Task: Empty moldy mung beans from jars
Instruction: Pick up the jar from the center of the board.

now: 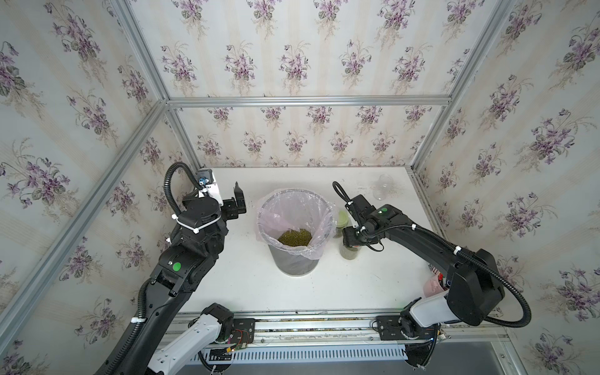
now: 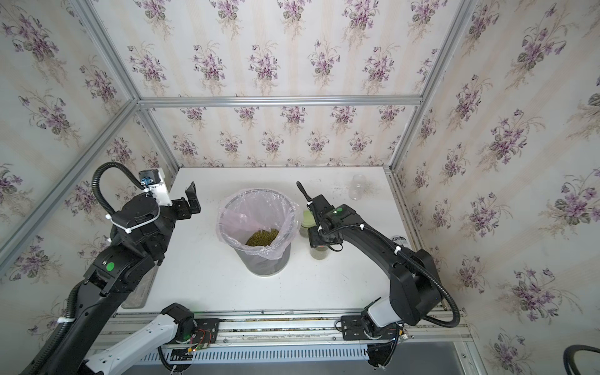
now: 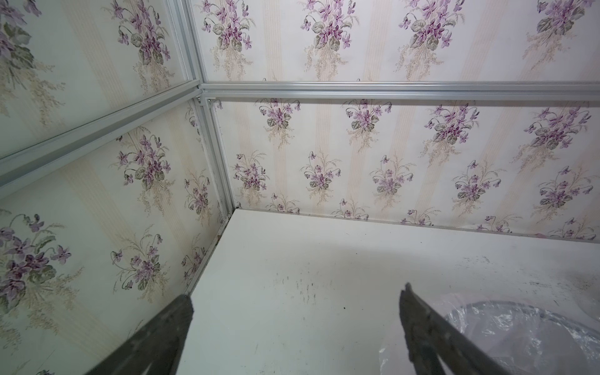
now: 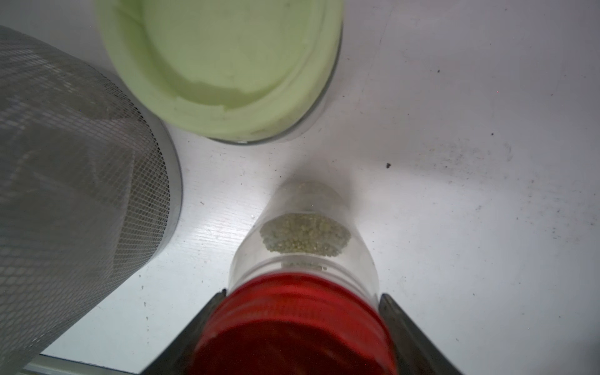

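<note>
1. Standing upright on the white counter (image 1: 246,285), just right of the bin, the red-lidded jar (image 4: 305,240) holds a low layer of moldy mung beans (image 4: 305,237). They show olive-green through the clear wall, and its red lid (image 4: 292,324) is on.
2. The right pincer (image 4: 302,293) sits over that jar from above, with one finger on each side of the red lid and close against it. Whether they squeeze it or merely rest there I cannot tell.
3. The green-lidded jar (image 1: 342,220) stands just behind the red one, toward the back wall, and also close beside the bin. Its pale green lid (image 4: 220,65) is on. Something dark shows through its wall in both top views, too small to make out.
4. The grey mesh bin (image 1: 292,263) stands mid-counter, with a pinkish plastic liner (image 1: 276,217) folded over its rim. A heap of mung beans (image 1: 294,237) lies at the bottom.
5. A third clear jar (image 1: 383,186) sits near the far right corner, well apart from the others. It looks empty, and I cannot tell whether it is lidded.
6. The left pincer (image 3: 295,292) is spread wide with nothing between its fingers. It hangs above the counter left of the bin, pointing toward the back wall.
7. The right arm (image 1: 422,240) hides most of the red lid in both top views. A printed can (image 2: 401,241) stands by the counter's right edge, just behind that arm. A pale pink thing (image 1: 433,285) is partly hidden by it.
</note>
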